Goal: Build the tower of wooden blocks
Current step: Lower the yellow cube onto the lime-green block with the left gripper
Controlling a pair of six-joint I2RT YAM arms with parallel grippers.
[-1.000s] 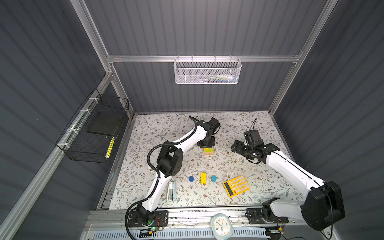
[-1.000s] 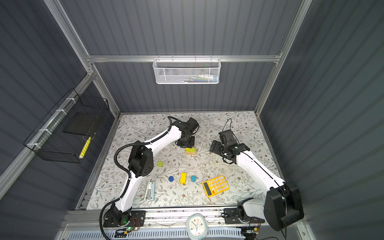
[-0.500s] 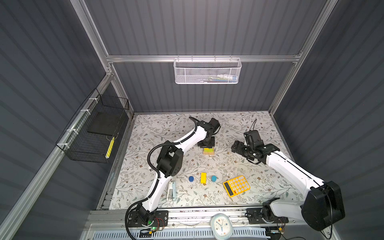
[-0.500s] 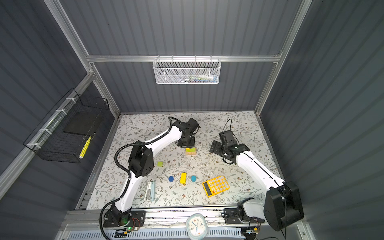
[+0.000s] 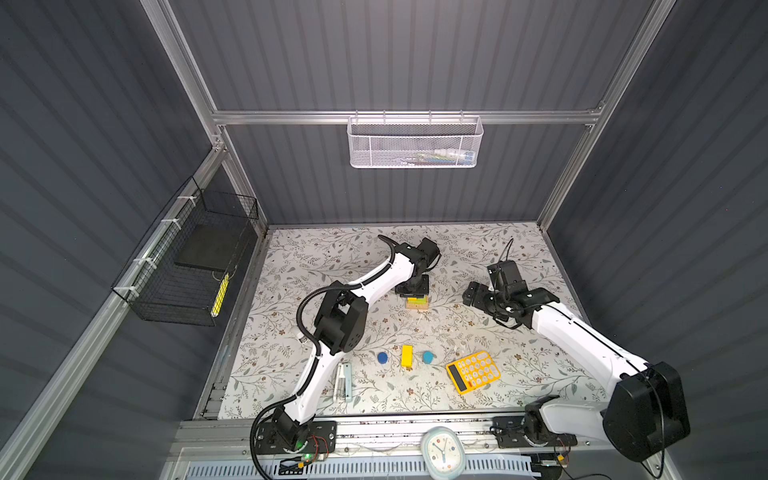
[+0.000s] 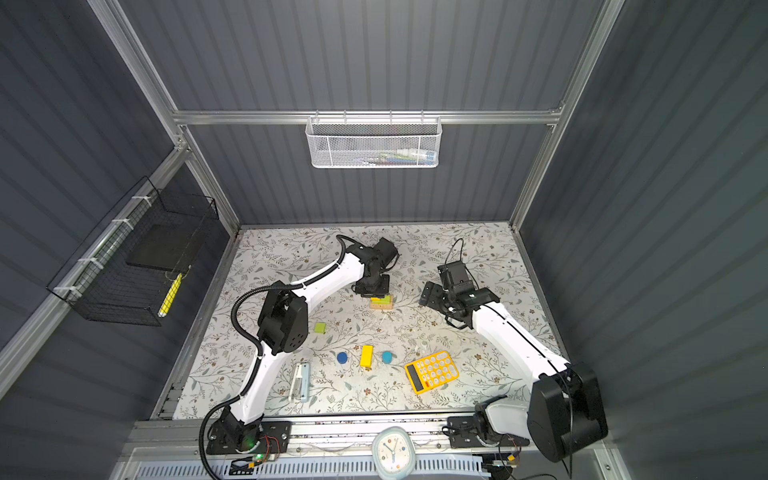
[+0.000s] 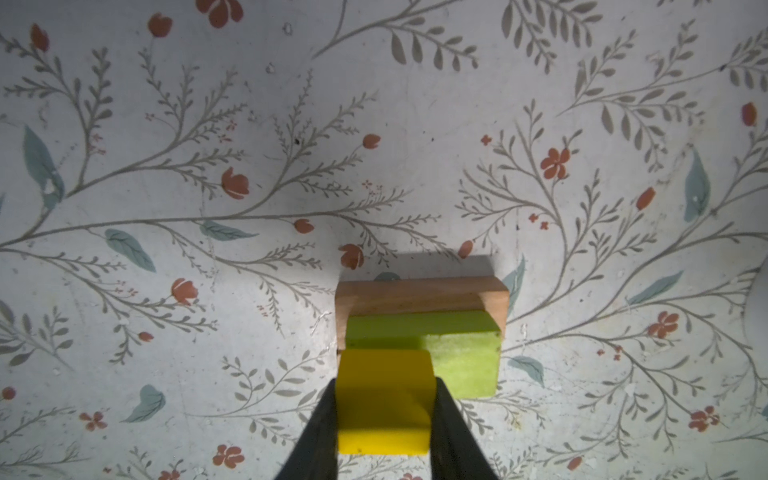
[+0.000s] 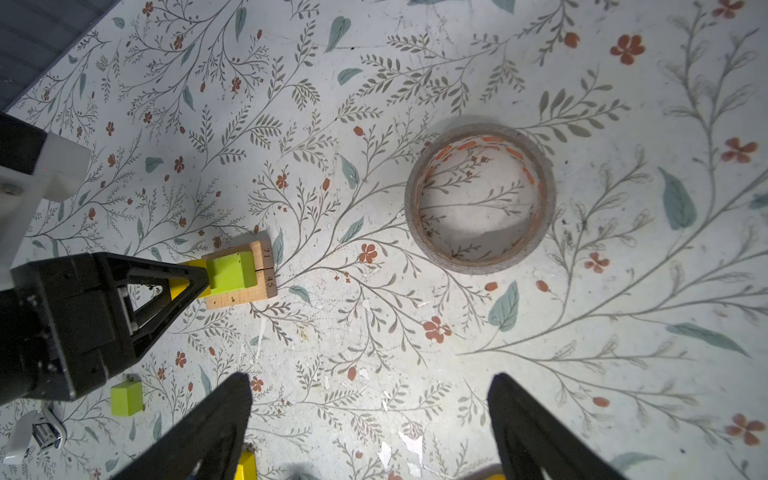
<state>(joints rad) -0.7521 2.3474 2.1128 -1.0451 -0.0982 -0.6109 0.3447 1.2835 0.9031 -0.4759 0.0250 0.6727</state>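
Note:
My left gripper [image 7: 385,382] is shut on a yellow cube [image 7: 384,411]. It holds the cube at one end of a lime-green bar [image 7: 457,357] that lies on tan wooden bars [image 7: 415,295]. I cannot tell whether the cube touches the bar. Both top views show this stack [image 5: 417,303] [image 6: 381,303] under the left gripper [image 5: 412,289] [image 6: 374,287]. My right gripper [image 8: 370,382] [image 5: 471,293] hovers open to the stack's right with nothing between its fingers. A yellow bar [image 5: 407,356] lies nearer the front between two blue cylinders [image 5: 382,357] [image 5: 428,356]. A lime-green cube [image 6: 319,328] sits beside the left arm.
A clear tape roll [image 8: 482,199] lies on the floral mat under the right arm. A yellow calculator [image 5: 473,371] is at the front right, a small stapler [image 5: 344,380] at the front left. A clock [image 5: 442,451] stands on the front rail.

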